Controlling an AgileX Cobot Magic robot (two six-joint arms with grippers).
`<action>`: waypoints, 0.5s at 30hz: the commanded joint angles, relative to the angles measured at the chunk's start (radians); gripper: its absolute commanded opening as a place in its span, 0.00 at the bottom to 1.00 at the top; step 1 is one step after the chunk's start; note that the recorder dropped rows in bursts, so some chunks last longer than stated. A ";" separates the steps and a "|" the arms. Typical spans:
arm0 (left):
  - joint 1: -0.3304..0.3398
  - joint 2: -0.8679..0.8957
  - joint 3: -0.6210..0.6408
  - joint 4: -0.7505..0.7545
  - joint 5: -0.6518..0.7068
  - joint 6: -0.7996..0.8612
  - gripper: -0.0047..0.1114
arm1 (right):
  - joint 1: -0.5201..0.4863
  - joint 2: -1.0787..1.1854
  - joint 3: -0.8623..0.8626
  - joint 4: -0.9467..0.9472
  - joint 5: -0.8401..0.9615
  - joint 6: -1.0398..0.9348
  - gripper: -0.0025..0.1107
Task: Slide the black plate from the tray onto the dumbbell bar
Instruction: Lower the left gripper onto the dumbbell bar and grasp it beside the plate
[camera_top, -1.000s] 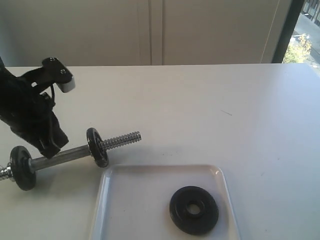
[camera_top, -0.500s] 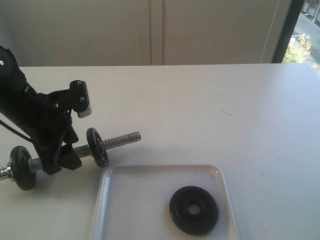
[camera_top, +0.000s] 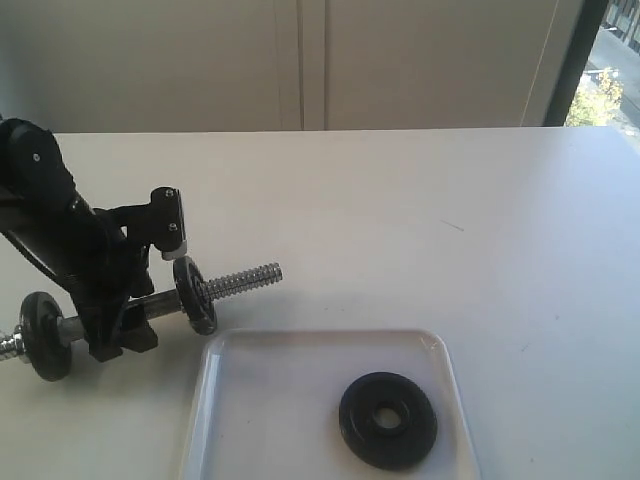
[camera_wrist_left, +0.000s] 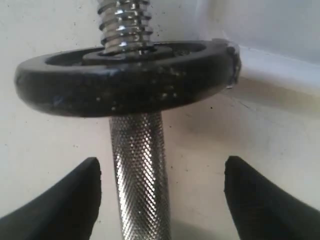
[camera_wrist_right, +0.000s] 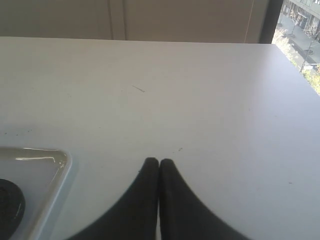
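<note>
The black plate (camera_top: 388, 420) lies flat in the white tray (camera_top: 300, 350) at the front; its edge (camera_wrist_right: 7, 200) and the tray's corner (camera_wrist_right: 57, 159) also show in the right wrist view. To the left, the dumbbell bar (camera_top: 160, 302) lies on the table with two black discs (camera_top: 195, 294) on it and a bare threaded end (camera_top: 248, 277). My left gripper (camera_top: 155, 288) is open and straddles the knurled handle (camera_wrist_left: 141, 175), with one finger (camera_wrist_left: 65, 205) on each side, just behind the inner disc (camera_wrist_left: 125, 80). My right gripper (camera_wrist_right: 159, 163) is shut on nothing above bare table.
The tray's near corner (camera_wrist_left: 272, 62) sits close to the inner disc. White table (camera_top: 450, 230) stretches right and back to a wall and a window. The right arm is out of the exterior view.
My left gripper has moved right and down over the bar, so its open fingers now straddle the handle between the two discs. The bar, plate and tray have not moved.
</note>
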 joint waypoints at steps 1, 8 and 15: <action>-0.001 0.020 -0.003 0.005 -0.017 -0.005 0.66 | 0.005 -0.006 0.002 0.003 -0.005 0.003 0.02; -0.001 0.047 -0.003 0.080 -0.037 -0.062 0.66 | 0.005 -0.006 0.002 0.003 -0.005 0.003 0.02; -0.001 0.049 -0.003 0.080 -0.073 -0.102 0.66 | 0.005 -0.006 0.002 0.003 -0.005 0.003 0.02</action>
